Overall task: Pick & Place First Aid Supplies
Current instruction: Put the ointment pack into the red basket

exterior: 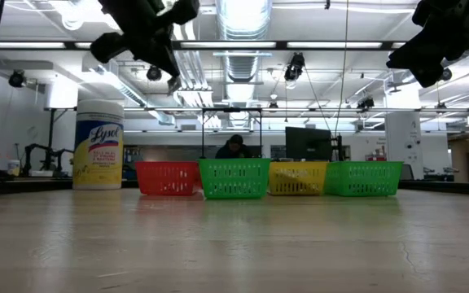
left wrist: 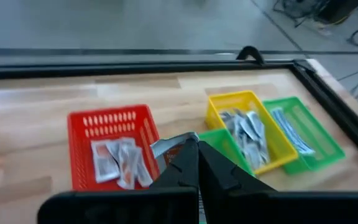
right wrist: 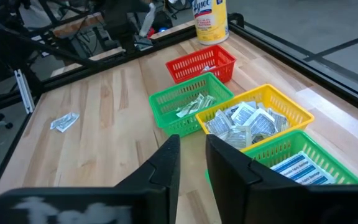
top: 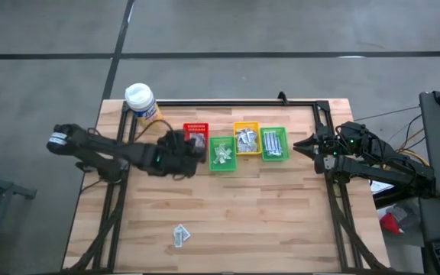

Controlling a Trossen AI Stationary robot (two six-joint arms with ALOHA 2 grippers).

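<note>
The big tub [exterior: 98, 144] at the back of the tabletop [top: 266, 221] says "Lysol" on its yellow label. It has a white lid. No other words can be read.

Four small bins stand in a row next to the tub. The red bin [left wrist: 112, 144] holds a few flat white packets [left wrist: 122, 162]. Next to it is a green bin [right wrist: 190, 104] with pale little packets [right wrist: 194, 104] inside. Then comes the yellow bin [right wrist: 259, 118], full of shiny crinkly packets [right wrist: 244, 123]. The last green bin [top: 273, 143] holds white strips [right wrist: 297, 165] with blue stripes.

The left claw [left wrist: 189, 147] hangs above the red bin, close to the first green one. Its fingers are clenched tight on one silvery packet [left wrist: 166, 145] that sticks out at the tips. The packets in the red bin lie right below it.

The right claw [right wrist: 192, 147] is up in the air at the right side of the tabletop, just past the last green bin. Its fingers are a little apart and hold nothing. The striped strips and the crinkly packets are the ones nearest to it.

Two more packets [top: 180, 235] lie alone near the front edge of the tabletop, well away from both claws and from the bins.

Far behind the bins, a person [exterior: 234, 147] sits in the room.
</note>
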